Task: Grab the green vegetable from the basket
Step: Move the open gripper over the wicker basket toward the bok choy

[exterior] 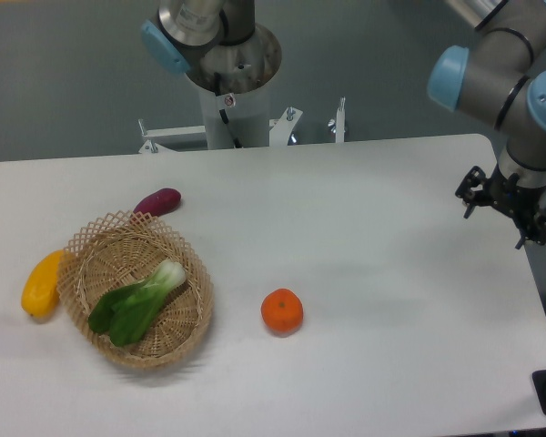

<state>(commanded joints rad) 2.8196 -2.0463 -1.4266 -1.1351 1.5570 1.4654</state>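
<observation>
Camera's fixed view puts the gripper (497, 206) over the table's (391, 300) right edge, holding nothing, its small dark fingers seeming spread, though I cannot tell for sure. Well apart to the left, an orange (282, 310) sits near the middle, and beyond it the bok choy (135, 303) lies slantwise inside the wicker basket (177, 314), pale stem up-right. A yellow fruit (40, 283) touches the basket's left rim and a purple sweet potato (157, 201) lies just behind it
</observation>
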